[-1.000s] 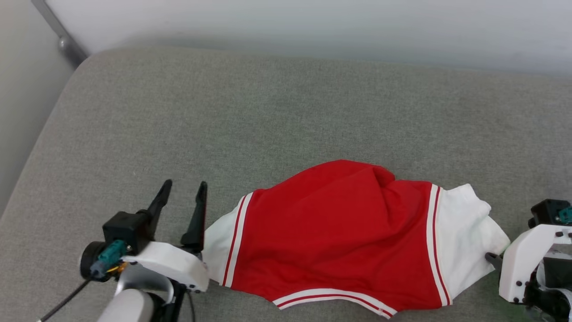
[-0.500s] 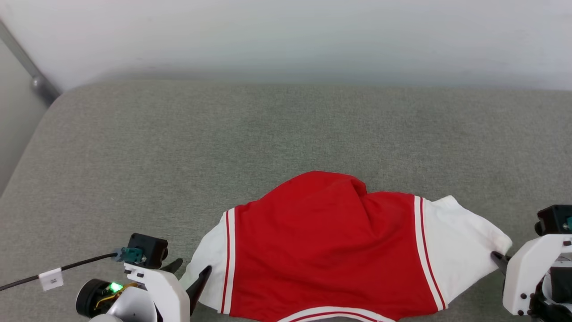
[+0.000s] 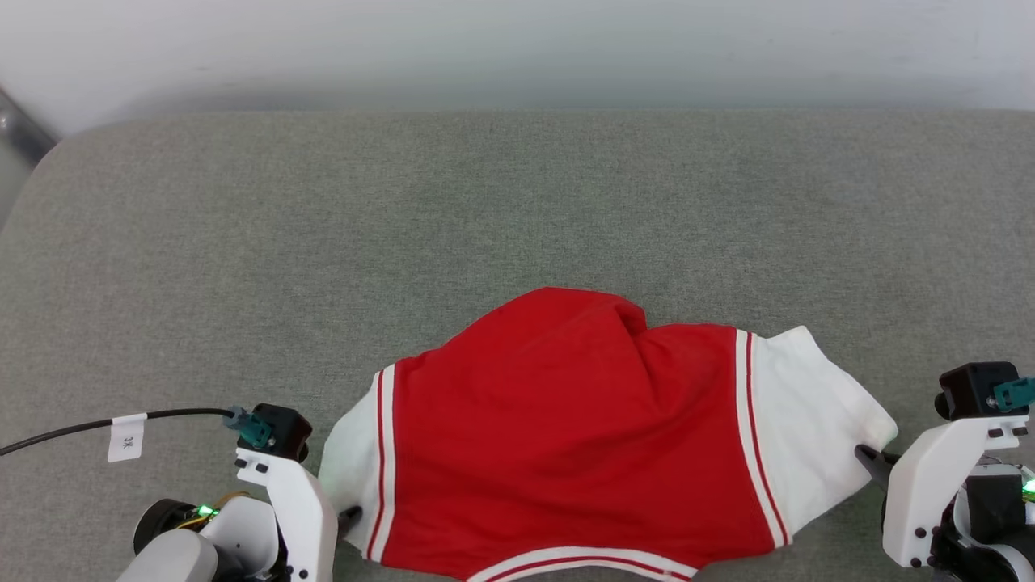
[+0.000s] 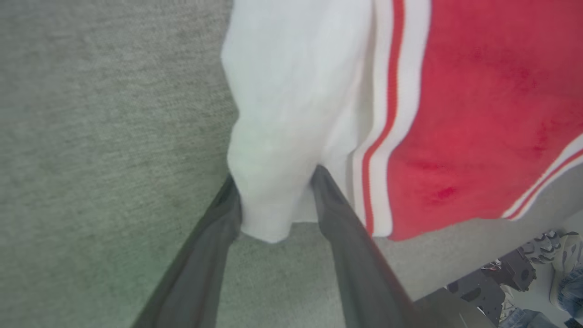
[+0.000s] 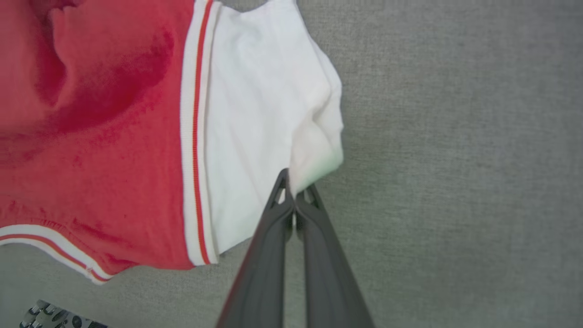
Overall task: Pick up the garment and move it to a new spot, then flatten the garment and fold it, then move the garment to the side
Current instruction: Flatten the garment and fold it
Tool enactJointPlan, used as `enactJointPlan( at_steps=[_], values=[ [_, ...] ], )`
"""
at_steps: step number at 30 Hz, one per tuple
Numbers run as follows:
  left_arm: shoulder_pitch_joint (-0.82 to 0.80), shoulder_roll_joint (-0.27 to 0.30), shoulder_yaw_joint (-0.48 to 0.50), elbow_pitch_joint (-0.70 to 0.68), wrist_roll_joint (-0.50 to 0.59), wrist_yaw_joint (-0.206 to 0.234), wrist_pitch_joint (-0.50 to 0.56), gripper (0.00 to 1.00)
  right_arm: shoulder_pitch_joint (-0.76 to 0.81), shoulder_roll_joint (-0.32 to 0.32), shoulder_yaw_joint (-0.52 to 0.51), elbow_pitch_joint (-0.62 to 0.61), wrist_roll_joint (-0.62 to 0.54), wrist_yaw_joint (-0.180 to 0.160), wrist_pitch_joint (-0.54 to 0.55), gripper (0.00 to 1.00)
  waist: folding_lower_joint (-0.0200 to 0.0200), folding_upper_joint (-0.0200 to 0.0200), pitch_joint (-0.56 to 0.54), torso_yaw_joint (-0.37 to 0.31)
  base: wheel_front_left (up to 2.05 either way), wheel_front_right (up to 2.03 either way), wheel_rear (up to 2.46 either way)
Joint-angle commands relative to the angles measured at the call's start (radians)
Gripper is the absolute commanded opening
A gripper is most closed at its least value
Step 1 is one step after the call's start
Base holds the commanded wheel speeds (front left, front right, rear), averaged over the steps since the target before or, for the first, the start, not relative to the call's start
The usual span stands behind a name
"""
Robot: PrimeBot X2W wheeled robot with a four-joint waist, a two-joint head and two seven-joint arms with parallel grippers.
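Observation:
The garment point(image 3: 566, 436) lies spread on the grey cushion point(image 3: 485, 210), red in the middle with a white sleeve at each end and striped trim. My left gripper point(image 4: 275, 177) is open, its two dark fingers straddling the lower edge of the left white sleeve point(image 4: 282, 114). In the head view the left gripper point(image 3: 349, 517) sits low at that sleeve's corner, mostly hidden by its white wrist. My right gripper point(image 5: 292, 184) is shut, pinching the edge of the right white sleeve point(image 5: 259, 114). From the head camera, the right gripper point(image 3: 869, 462) touches that sleeve's outer end.
A black cable with a white tag point(image 3: 127, 436) runs over the cushion from the left wrist. A white wall point(image 3: 517, 48) stands behind the cushion. Past the cushion's near edge, robot base parts point(image 4: 505, 278) and what looks like a shoe point(image 4: 565, 264) show on the floor.
The head camera shifted. My left gripper swung from pointing up beside the garment down to its left sleeve, fingers now around the edge. The right gripper kept its hold.

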Motion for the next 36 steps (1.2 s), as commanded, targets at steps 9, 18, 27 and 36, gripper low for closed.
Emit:
enactJointPlan(
  at_steps=[9, 18, 27, 36],
  values=[
    [-0.037, 0.009, 0.007, -0.01, 0.066, 0.016, -0.095, 0.0, -0.022, -0.034, 0.02, -0.013, 0.006, 0.0, -0.068, 0.0, 0.0, -0.0001, -0.067, 0.001, 0.0, 0.0, 0.0],
    [-0.208, 0.017, 0.034, -0.134, 0.161, 0.047, -0.163, 0.0, -0.132, -0.083, 0.002, -0.033, -0.03, 0.0, -0.161, 0.0, 0.0, -0.0001, -0.137, 0.027, 0.0, 0.0, 0.0],
    [-0.527, -0.046, 0.095, -0.089, 0.187, 0.054, -0.228, 0.0, -0.422, -0.152, 0.011, -0.023, -0.055, 0.0, -0.198, 0.0, 0.0, -0.0001, -0.08, 0.003, 0.0, 0.0, 0.0],
    [-0.89, -0.073, 0.162, 0.048, 0.233, 0.052, -0.349, 0.0, -0.848, -0.183, 0.032, 0.077, -0.089, 0.0, -0.259, 0.0, 0.0, -0.0001, 0.095, -0.026, 0.0, 0.0, 0.0]
  ],
)
